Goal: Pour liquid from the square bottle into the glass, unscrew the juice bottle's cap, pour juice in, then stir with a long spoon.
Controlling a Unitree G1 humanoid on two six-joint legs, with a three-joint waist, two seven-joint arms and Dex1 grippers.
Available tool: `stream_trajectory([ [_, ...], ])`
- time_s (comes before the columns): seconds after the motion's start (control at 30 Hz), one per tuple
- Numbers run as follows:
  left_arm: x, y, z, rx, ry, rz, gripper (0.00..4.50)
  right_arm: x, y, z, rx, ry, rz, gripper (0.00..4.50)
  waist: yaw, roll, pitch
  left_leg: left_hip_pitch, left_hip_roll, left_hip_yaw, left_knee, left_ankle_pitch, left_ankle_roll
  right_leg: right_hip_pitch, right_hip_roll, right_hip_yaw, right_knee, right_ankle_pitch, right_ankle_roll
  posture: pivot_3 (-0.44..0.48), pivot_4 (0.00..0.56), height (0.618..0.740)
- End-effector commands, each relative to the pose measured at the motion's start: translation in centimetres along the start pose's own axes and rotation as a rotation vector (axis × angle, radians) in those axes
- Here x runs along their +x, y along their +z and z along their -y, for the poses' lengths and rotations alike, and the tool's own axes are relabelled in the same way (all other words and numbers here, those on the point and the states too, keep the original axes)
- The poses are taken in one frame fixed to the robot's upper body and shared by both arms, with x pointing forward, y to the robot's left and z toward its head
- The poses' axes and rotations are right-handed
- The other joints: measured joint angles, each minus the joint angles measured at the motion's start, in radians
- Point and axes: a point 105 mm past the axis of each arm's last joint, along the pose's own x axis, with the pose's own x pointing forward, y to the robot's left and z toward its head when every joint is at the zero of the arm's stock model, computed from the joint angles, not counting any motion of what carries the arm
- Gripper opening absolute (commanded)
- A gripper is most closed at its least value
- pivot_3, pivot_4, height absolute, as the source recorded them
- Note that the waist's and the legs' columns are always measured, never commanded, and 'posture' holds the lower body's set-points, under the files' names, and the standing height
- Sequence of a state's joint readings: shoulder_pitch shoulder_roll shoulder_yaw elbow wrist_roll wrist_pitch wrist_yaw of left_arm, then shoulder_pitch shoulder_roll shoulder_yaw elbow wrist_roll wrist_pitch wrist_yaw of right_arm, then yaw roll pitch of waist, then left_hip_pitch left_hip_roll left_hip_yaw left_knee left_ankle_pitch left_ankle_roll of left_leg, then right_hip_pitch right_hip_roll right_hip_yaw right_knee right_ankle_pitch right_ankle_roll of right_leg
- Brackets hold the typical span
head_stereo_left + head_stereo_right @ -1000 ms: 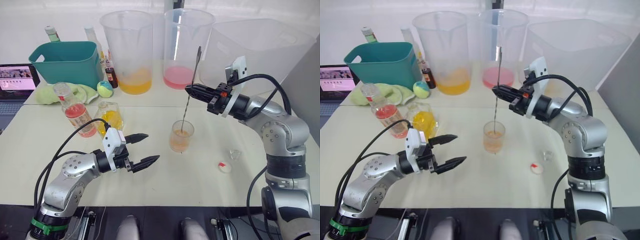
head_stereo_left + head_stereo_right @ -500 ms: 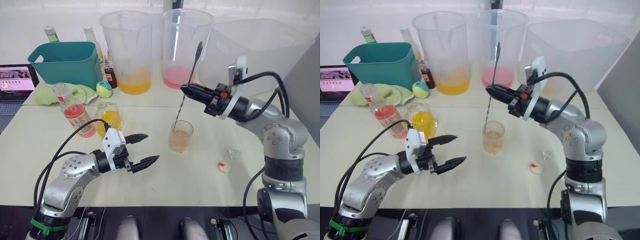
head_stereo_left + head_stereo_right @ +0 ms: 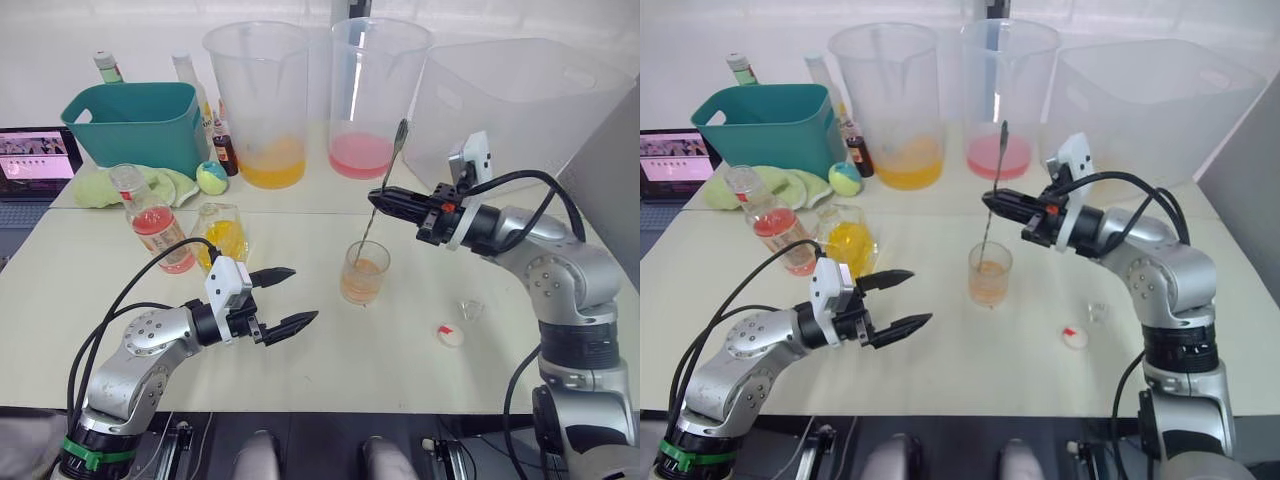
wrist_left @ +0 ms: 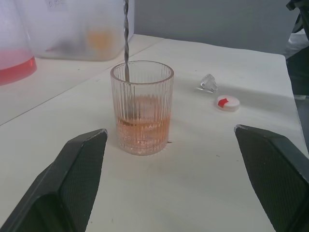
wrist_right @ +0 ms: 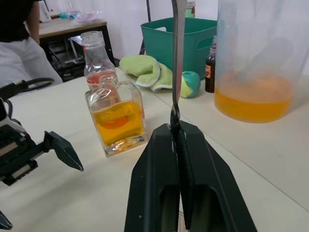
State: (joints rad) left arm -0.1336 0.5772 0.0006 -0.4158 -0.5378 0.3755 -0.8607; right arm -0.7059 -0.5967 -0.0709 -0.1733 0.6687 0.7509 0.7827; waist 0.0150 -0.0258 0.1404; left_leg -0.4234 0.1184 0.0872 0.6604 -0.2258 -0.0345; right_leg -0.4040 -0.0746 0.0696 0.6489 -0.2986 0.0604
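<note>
The long spoon [image 3: 378,200] stands steeply in the glass [image 3: 363,273], its long axis leaning a little, the upper end tipped toward the far buckets and the robot's right, the lower end dipped into the peach-orange liquid. It is a thin silver rod with a twisted shaft and a small flattened tip at the top. The right gripper [image 3: 378,199] has its black fingers clenched on the shaft partway up, above the rim.

The glass is a small clear tumbler with fine vertical ribs, upright near the middle of the pale worktop [image 3: 330,360], filled to less than half.

The left gripper [image 3: 283,297] hovers low over the worktop to the glass's left, apart from it, its fingers spread and empty.

The square bottle [image 3: 221,238], flat-sided clear glass holding yellow liquid, stands farther left; just beside it is the slim juice bottle [image 3: 148,219], uncapped, with pink-red liquid. The white cap [image 3: 450,335] with its red mark lies flat to the glass's right, near a small clear stopper [image 3: 469,309].
</note>
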Motion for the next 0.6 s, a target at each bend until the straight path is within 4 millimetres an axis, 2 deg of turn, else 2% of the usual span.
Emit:
stream_trajectory([
  [0.03,0.0,0.5,0.1,0.020,0.003,0.018,4.46,-0.6,1.7,-0.6,-0.102,0.028,-0.001,0.00,0.000,0.000,0.000,0.000,0.000,0.000,0.000,0.000,0.000,0.000,0.000,0.000,0.000,0.000,0.000,0.000,0.150,0.724],
  [0.33,-0.2,0.5,0.2,0.018,0.004,0.013,4.46,-0.4,1.9,-2.6,-0.086,0.127,-0.026,0.00,-0.002,0.000,0.000,0.000,0.000,0.000,0.000,0.000,0.000,0.000,0.000,0.000,0.000,0.000,0.000,0.000,0.150,0.724],
  [0.47,-0.2,0.5,0.2,0.016,0.004,0.013,4.46,-0.2,2.4,-2.1,-0.111,0.090,-0.014,0.00,-0.002,0.000,0.000,0.000,0.000,0.000,0.000,0.000,0.000,0.000,0.000,0.000,0.000,0.000,0.000,0.000,0.150,0.724],
  [0.6,-0.2,0.5,0.3,0.017,0.002,0.012,4.46,-0.2,2.0,-1.3,-0.171,0.047,-0.051,0.00,-0.002,0.000,0.000,0.000,0.000,0.000,0.000,0.000,0.000,0.000,0.000,0.000,0.000,0.000,0.000,0.000,0.150,0.724],
])
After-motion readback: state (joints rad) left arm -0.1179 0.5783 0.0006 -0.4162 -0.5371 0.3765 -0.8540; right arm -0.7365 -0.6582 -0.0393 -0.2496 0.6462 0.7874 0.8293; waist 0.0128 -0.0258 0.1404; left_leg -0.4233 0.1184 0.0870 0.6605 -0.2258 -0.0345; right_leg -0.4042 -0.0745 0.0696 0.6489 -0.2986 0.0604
